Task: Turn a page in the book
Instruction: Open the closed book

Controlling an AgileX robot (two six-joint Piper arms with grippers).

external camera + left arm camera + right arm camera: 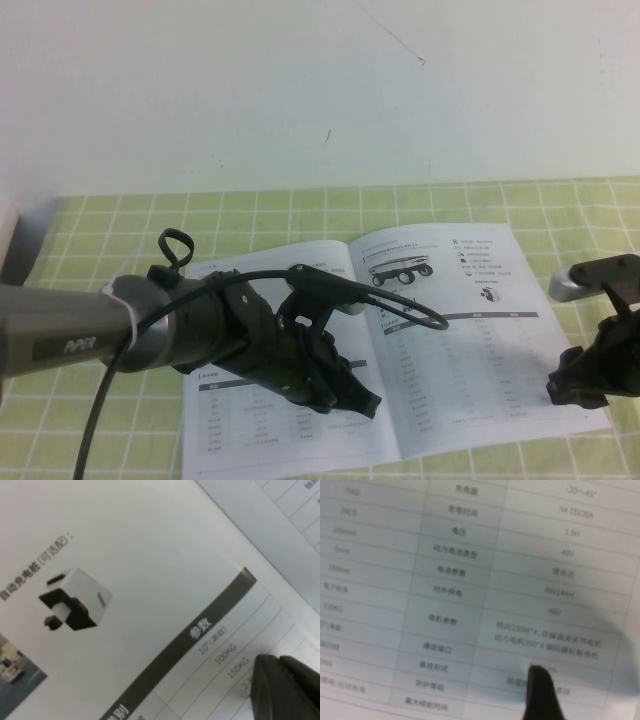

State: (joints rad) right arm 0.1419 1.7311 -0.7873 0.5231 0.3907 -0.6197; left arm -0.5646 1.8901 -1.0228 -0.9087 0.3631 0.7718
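I am hanging over the book (440,330), which is lying open and flat on the green checked cloth (300,210), its spine running down the middle of the table. My left gripper (365,403) is reaching in low over the left-hand sheet near the spine; in the left wrist view only a dark tip is showing above a grey-headed table, but that gripper is closed. My right gripper (575,390) is hovering at the outer edge of the right-hand page (480,340), low on that side; I am seeing one dark fingertip (540,690) over the printed table there, with nothing visibly pinched, and whether that gripper is spread I cannot tell. I am judging the page to be very light, thin and floppy, with a glossy face that will be letting a pad slide rather than catch. It will be bending and curling the moment it is lifted, and creasing or tearing at the staples if pulled hard. The best place to be taking hold looks like the free outer edge or lower outer corner of the right-hand page, well away from the spine, where one sheet can be teased off the stack. I am expecting the sheets to be clinging together, so picking up two at once is the likely slip.
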